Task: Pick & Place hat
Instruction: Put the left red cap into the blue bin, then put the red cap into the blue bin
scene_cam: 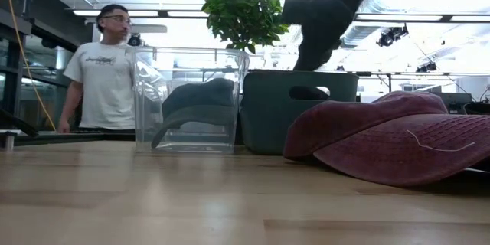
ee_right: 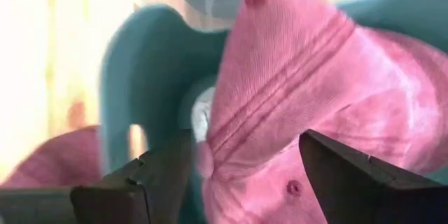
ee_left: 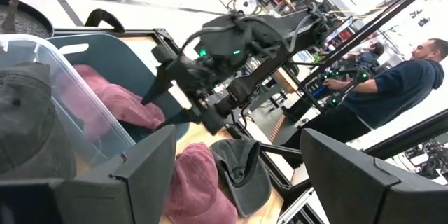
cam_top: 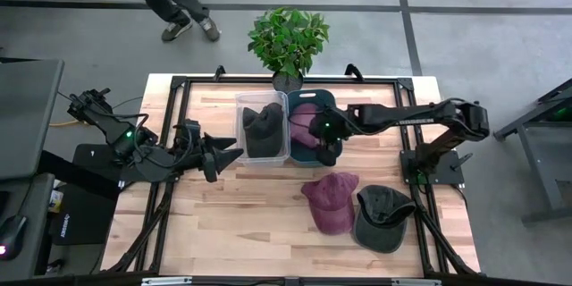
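A maroon hat (ee_right: 308,105) lies in the teal bin (cam_top: 304,98), seen from close up in the right wrist view. My right gripper (cam_top: 327,150) hangs open just above that bin's near end, its fingers (ee_right: 161,175) standing wide on either side of the hat, apart from it. A dark grey hat (cam_top: 262,127) sits in the clear bin (cam_top: 241,107) beside it. A second maroon hat (cam_top: 331,201) and a dark green hat (cam_top: 382,217) lie flat on the table near the right front. My left gripper (cam_top: 225,154) waits open, left of the clear bin.
A potted plant (cam_top: 288,40) stands at the far edge behind the bins. One person (scene_cam: 103,69) stands beyond the table, another (ee_left: 399,77) works farther off. Bare wood (cam_top: 232,223) lies in front of the bins and at the left.
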Controlling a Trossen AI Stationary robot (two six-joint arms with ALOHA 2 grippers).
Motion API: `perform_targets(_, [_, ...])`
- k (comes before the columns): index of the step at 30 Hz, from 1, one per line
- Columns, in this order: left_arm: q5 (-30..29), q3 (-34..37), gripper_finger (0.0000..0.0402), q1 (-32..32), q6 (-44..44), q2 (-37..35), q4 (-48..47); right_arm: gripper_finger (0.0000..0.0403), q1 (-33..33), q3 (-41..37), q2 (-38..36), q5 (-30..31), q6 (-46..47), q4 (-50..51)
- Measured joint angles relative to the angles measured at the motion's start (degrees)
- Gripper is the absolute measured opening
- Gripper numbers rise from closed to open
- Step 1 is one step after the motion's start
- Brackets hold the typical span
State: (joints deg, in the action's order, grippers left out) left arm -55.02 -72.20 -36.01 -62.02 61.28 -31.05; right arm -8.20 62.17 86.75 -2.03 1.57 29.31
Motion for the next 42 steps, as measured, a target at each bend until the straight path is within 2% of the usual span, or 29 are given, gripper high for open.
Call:
perform_targets(11, [0.0, 0.0, 0.0289, 0.0, -0.1, 0.0, -0.1, 0.0259, 4.4, 0.0, -10.1, 3.6, 5.0, 0.7])
perform_targets(20, [0.1, 0.0, 0.0289, 0.0, -0.1, 0.0, -0.9, 0.0259, 15.9, 0.0, -14.5, 6.6, 6.9, 1.5])
perform_targets(24, [0.2, 0.0, 0.0289, 0.0, -0.1, 0.0, -0.9, 0.0259, 23.4, 0.0, -14.4, 10.9, 9.3, 1.9])
perform_targets(34, [0.5, 0.0, 0.0289, 0.0, -0.2, 0.0, -2.0, 0.0259, 40.5, 0.0, -13.3, 26.5, 17.8, 3.1])
perform_targets(38, [0.6, 0.0, 0.0289, 0.0, -0.4, 0.0, -2.4, 0.0259, 45.6, 0.0, -9.6, 28.4, 19.3, 3.1])
perform_targets(42, [1.6, 0.0, 0.0289, 0.0, -0.8, 0.0, -2.6, 0.0259, 49.1, 0.0, -3.8, 27.1, 22.4, 2.4])
